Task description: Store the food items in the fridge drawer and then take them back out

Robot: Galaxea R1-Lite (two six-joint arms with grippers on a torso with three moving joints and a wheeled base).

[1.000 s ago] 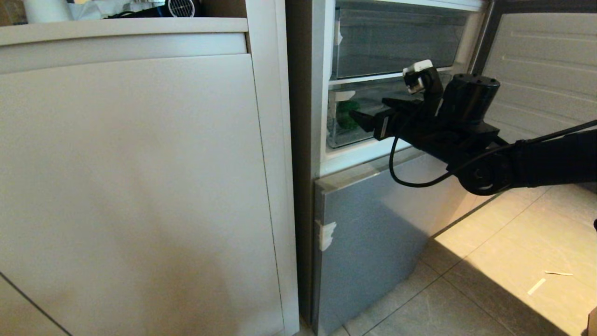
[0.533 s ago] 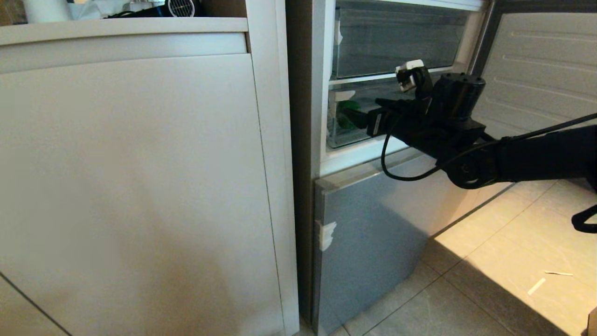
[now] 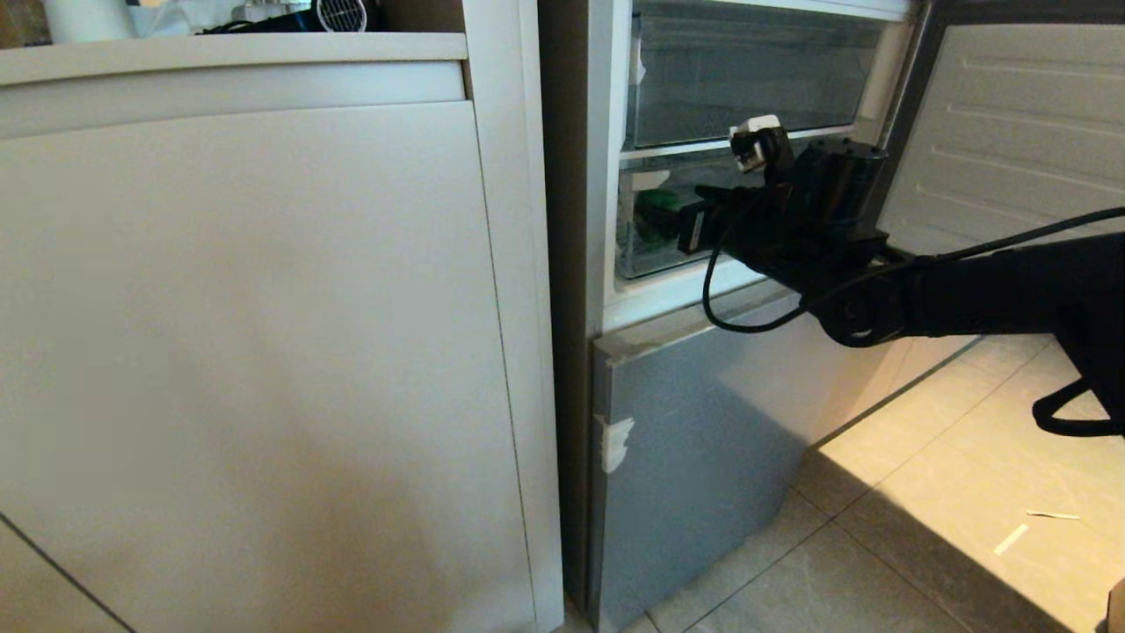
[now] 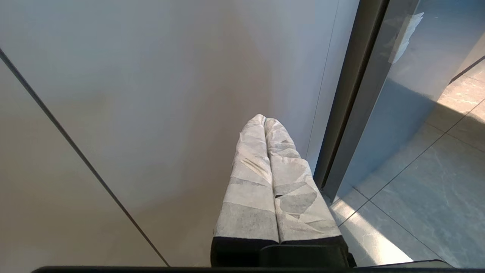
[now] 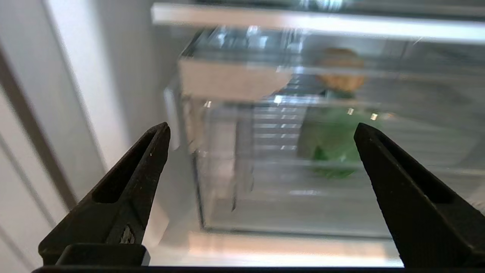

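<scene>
The fridge drawer [image 3: 640, 257], a clear plastic bin, sits pushed into the open fridge under a shelf. Through its front wall [image 5: 265, 197] I see the green bell pepper [image 5: 333, 144], with the tan potato [image 5: 341, 76] behind it. In the head view only the pepper [image 3: 655, 215] shows. My right gripper [image 3: 688, 215] is level, just in front of the drawer's left part. In the right wrist view the right gripper [image 5: 261, 131] is open, its black fingers [image 5: 144, 163] holding nothing. My left gripper [image 4: 265, 119], wrapped in white tape, hangs shut and idle by the beige cabinet.
A second clear bin [image 3: 747, 79] sits on the shelf above. The fridge door [image 3: 1011, 132] stands open at the right. A silver-grey lower panel [image 3: 703, 440] lies below the compartment. Beige cabinet doors [image 3: 264, 352] fill the left, and tiled floor [image 3: 923, 527] the lower right.
My right arm has moved left, bringing the open gripper closer to the drawer's front. The left arm has stayed still.
</scene>
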